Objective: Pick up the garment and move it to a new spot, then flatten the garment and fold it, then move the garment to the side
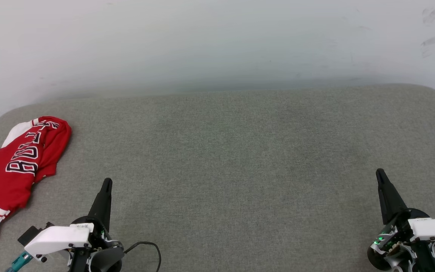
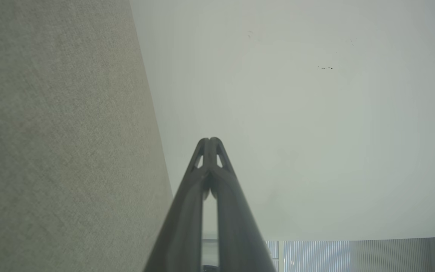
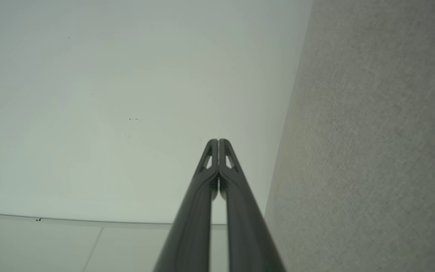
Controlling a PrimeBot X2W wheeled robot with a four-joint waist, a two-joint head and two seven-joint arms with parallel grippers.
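Both grippers sit at the bottom of the head view, left gripper [image 1: 106, 182] lower left and right gripper [image 1: 380, 173] lower right, each with fingers pressed together and empty. Farther up at the left edge, the garment [image 1: 13, 166] lies crumpled on the grey cushion [image 1: 225, 151], below the white wall [image 1: 202, 41].

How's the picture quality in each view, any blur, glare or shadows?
Head view: soft, even light, no glare; lettering on the red jersey reads sharp. Left wrist view: the left hand is blurred up close. Right wrist view: the right hand is equally soft.
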